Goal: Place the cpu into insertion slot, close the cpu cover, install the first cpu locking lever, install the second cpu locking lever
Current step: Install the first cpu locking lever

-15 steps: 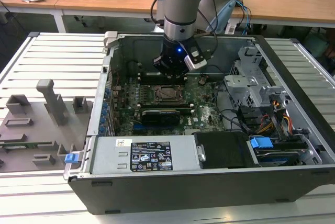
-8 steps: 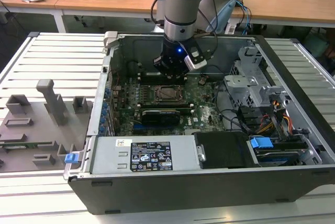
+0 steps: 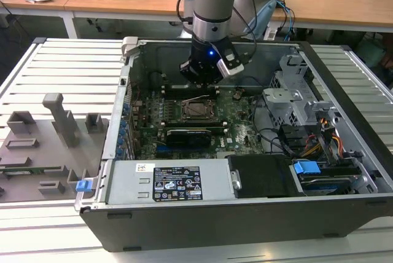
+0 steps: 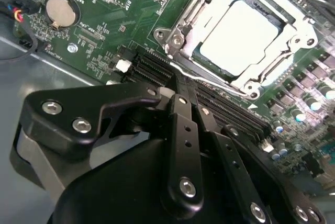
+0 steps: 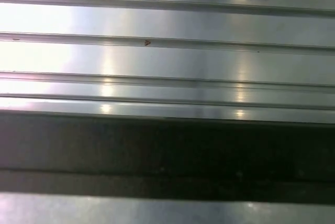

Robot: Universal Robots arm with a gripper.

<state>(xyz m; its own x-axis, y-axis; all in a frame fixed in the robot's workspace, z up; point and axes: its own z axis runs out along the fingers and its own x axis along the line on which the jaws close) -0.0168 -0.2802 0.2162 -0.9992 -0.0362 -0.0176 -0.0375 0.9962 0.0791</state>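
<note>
Inside the open computer case, the green motherboard carries the insertion slot with the cpu cover already folded down around the cpu, which sits seated in the socket. One thin locking lever runs along the socket's edge; whether it is latched cannot be told. The gripper hovers near that edge, fingers pressed together and empty.

Hidden and cut-off parts around the processor socket

In the second wrist view the black metal gripper body covers the lower green circuit board, and the square silver-grey metal cpu cover runs off the picture's edge. In the exterior view the locking levers beside the small pale silver cpu are too small to tell apart.
</note>
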